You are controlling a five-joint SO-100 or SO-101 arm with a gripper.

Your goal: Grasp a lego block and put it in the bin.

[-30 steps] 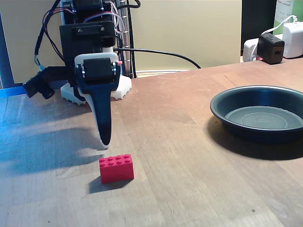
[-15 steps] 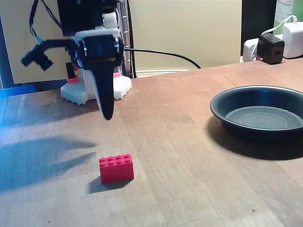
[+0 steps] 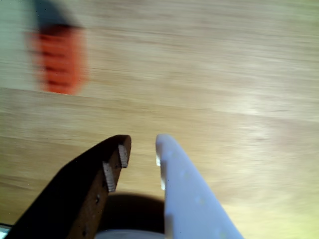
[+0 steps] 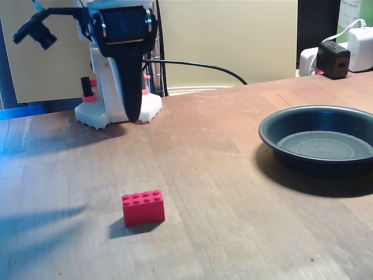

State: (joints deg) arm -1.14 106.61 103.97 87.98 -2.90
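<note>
A: Where's the lego block (image 4: 143, 207)?

B: On the wooden table (image 4: 233, 192), lower left of centre in the fixed view. Red, studs up, long side facing the cam, small shadow to its left. Nothing touching it.

A: And in the wrist view?

B: Blurred orange-red patch (image 3: 59, 59) at upper left, flat on the wood, well apart from the fingertips.

A: Gripper?

B: In the wrist view the gripper (image 3: 142, 147) comes in from the bottom edge, dark finger on the left w/ two small pale pads, white finger on the right. Tips are a little apart, narrow gap, bare tabletop showing between them. Holding nothing.

A: Fixed view agree?

B: The gripper (image 4: 133, 116) hangs high at upper left, tip pointing down, in front of the white arm base (image 4: 116, 111). I see it edge-on as one dark tapering finger, so can't judge the gap from there. It's up and back from the block, not over it.

A: The bin (image 4: 317, 123)?

B: Right side of the fixed view, dark round shallow dish w/ rolled rim, partly cut by the right edge. Inside looks bare, flat bottom visible. Well apart from the block and from the arm.

A: Anything else?

B: Black cable (image 4: 198, 65) runs from the arm toward the back right. White and black power adapters (image 4: 335, 58) sit at the table's far right corner. Small cam on a bracket (image 4: 32, 29) sticks out left of the gripper.
</note>
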